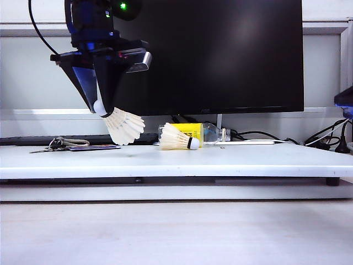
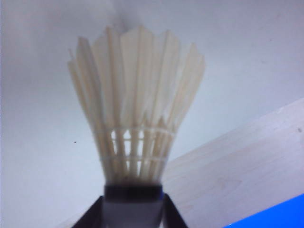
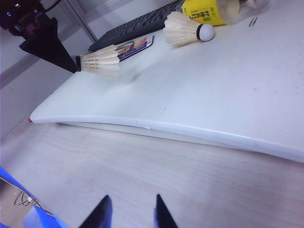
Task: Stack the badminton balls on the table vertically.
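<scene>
My left gripper (image 1: 101,107) hangs above the left part of the table (image 1: 248,160), shut on the cork tip of one badminton ball (image 1: 124,127). Its feather cone points down and to the right, clear of the tabletop. In the left wrist view the cork sits between the dark fingers of the left gripper (image 2: 134,213), with the ball's feathers (image 2: 135,128) fanning away. The other badminton ball (image 1: 176,138) (image 3: 183,29) lies on its side mid-table, cork to the right. My right gripper (image 3: 131,209) stands open over the wooden surface in front of the table (image 3: 213,95), nothing between its fingers.
A clear bottle with a yellow label (image 1: 193,131) lies just behind the lying ball. A black monitor (image 1: 220,55) stands at the back. Keys (image 1: 55,144) and a card (image 1: 94,147) rest at the left, a keyboard (image 3: 137,23) behind them, and cables (image 1: 325,141) at the right.
</scene>
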`<state>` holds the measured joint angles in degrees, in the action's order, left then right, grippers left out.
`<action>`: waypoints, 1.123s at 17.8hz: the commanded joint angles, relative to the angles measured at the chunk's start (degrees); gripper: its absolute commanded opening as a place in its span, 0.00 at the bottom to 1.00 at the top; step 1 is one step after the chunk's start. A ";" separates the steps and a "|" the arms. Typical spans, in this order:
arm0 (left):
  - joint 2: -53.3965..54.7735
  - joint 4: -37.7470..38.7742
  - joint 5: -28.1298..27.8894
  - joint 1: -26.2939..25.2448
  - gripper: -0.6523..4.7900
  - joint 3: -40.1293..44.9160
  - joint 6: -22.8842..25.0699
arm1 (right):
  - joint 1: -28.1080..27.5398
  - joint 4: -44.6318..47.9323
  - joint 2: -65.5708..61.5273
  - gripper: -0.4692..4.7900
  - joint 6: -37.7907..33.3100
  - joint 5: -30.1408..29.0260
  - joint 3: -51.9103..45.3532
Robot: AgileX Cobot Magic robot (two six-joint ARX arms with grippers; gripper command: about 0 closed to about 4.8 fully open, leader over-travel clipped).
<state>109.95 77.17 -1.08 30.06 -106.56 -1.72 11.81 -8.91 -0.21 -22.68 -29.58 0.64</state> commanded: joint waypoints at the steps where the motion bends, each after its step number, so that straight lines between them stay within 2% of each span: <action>1: 0.00 -0.17 -0.57 0.02 0.48 -0.26 0.26 | 0.02 0.07 0.09 0.32 0.04 0.09 0.20; 7: 0.02 -1.38 -3.76 0.02 0.48 -0.26 0.24 | 0.02 0.09 0.09 0.32 0.04 0.09 0.20; 8: 0.02 -1.09 -3.39 0.02 0.48 -0.26 0.24 | 0.02 0.07 0.09 0.32 0.04 0.09 0.20; 11: 0.00 3.85 3.06 0.07 0.48 -0.22 0.31 | 0.02 0.07 0.09 0.32 0.09 0.09 0.20; 15: -0.09 5.03 1.99 0.61 0.52 0.20 -0.48 | 0.00 0.13 0.09 0.32 0.63 0.24 0.20; 18: -0.72 5.09 2.38 1.55 0.52 0.52 -2.78 | 0.00 0.20 0.09 0.32 2.12 1.38 0.20; 20: -0.77 5.07 1.73 2.95 0.52 0.52 -7.19 | 0.00 0.22 0.09 0.32 3.21 2.75 0.20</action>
<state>109.54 82.08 0.84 32.38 -106.02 -5.91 11.81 -8.88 -0.21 -20.38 -27.62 0.64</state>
